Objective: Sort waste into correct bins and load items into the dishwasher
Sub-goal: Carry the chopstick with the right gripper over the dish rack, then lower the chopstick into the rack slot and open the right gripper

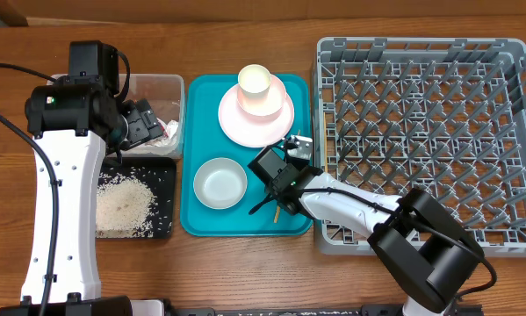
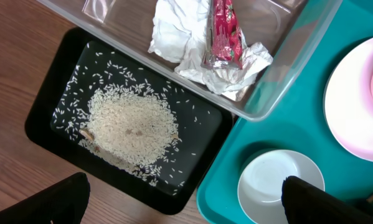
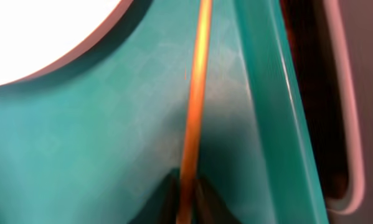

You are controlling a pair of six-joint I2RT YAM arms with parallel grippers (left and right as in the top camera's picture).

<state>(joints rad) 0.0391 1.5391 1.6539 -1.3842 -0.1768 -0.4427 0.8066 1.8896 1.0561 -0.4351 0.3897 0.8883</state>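
My right gripper (image 3: 187, 183) is low over the teal tray (image 3: 99, 143), shut on a thin wooden chopstick (image 3: 195, 93) that runs up between its fingertips. From overhead, the right gripper (image 1: 274, 204) is at the tray's right side, next to the white bowl (image 1: 219, 183). A cream cup (image 1: 255, 88) stands in a pink bowl on the pale plate (image 1: 245, 123). My left gripper (image 2: 186, 205) hangs open over the black tray (image 2: 55, 118) of rice (image 2: 130, 124), holding nothing. Tissue (image 2: 174, 31) and a red wrapper (image 2: 223, 31) lie in the clear tub (image 2: 286, 74).
The grey dishwasher rack (image 1: 421, 132) fills the right side of the table, with its left wall close to the teal tray (image 1: 201, 224). The left arm's white link (image 1: 65, 211) reaches along the left edge of the table.
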